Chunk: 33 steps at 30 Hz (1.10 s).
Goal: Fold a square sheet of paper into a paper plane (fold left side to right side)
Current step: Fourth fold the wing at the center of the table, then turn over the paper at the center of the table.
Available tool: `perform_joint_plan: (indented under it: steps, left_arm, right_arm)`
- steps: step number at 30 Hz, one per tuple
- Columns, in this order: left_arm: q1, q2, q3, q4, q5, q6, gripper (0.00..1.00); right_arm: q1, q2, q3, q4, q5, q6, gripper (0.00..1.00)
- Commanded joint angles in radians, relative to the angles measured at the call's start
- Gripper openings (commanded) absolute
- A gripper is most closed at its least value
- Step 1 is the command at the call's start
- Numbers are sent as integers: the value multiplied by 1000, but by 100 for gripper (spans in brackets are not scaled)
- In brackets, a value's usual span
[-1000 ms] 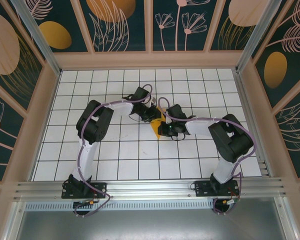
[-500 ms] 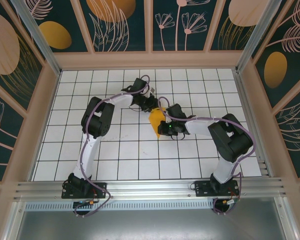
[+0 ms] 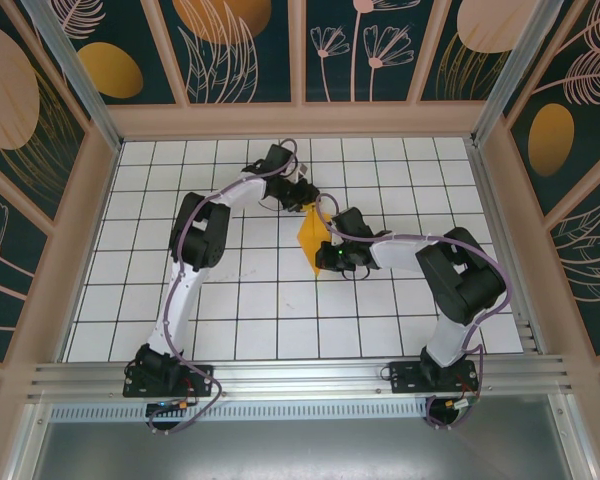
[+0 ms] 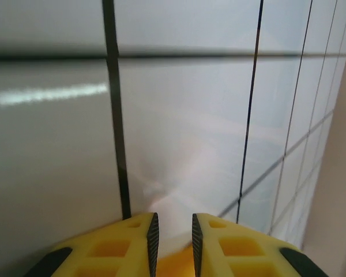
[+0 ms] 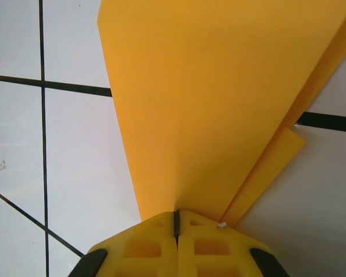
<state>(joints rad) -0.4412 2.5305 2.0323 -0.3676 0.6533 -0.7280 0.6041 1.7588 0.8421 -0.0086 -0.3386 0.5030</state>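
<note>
Paper (image 3: 311,238) — folded to a narrow creased wedge, sits mid-table over the tiles (image 3: 230,300), between both grippers. Thin, light, limp; likely to crumple and slide, so best held at an edge. Right gripper (image 5: 176,214) is clenched on its narrow end. Left gripper (image 4: 173,218) is narrowly parted with orange deep in the gap — grip undeterminable. Far tip obscured.

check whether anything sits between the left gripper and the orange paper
Nothing visible does. The left gripper, jaws slightly apart, sits right at the far tip of the folded orange paper, with orange showing between its fingers. The right gripper is clamped on the near end.
</note>
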Motion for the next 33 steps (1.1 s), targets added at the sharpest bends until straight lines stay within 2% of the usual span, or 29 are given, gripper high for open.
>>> perform_joint_plan:
  steps: [1, 4, 7, 9, 11, 15, 19, 23, 26, 33]
  left_arm:
    - [80, 11, 106, 2, -112, 71, 27]
    - [96, -37, 124, -27, -118, 95, 29]
    - [101, -135, 40, -8, -133, 117, 32]
    - [102, -227, -79, 46, -141, 120, 33]
    - [102, -323, -220, 124, -135, 105, 34]
    - [101, -516, -533, 282, -136, 66, 36]
    - [73, -617, -733, 375, -96, 33, 37]
    - [1, -623, -822, 434, -83, 8, 39]
    - [-44, -570, -834, 505, -59, -33, 39]
    - [-87, -430, -737, 537, -17, -66, 40]
  right_arm:
    - [17, 41, -32, -212, 34, -24, 2]
    - [20, 17, -13, -206, 30, -29, 3]
    - [21, -27, 4, -189, 18, -30, 6]
    - [22, -72, 18, -174, 18, -32, 10]
    - [20, -115, 32, -169, 33, -34, 22]
    - [0, -199, 57, -185, 57, -49, 35]
    - [-52, -300, 25, -179, 76, -53, 42]
    - [-171, -416, -64, -115, 36, -34, 52]
    - [-238, -483, -139, -71, -17, -6, 54]
    - [-282, -569, -254, -53, -59, 13, 56]
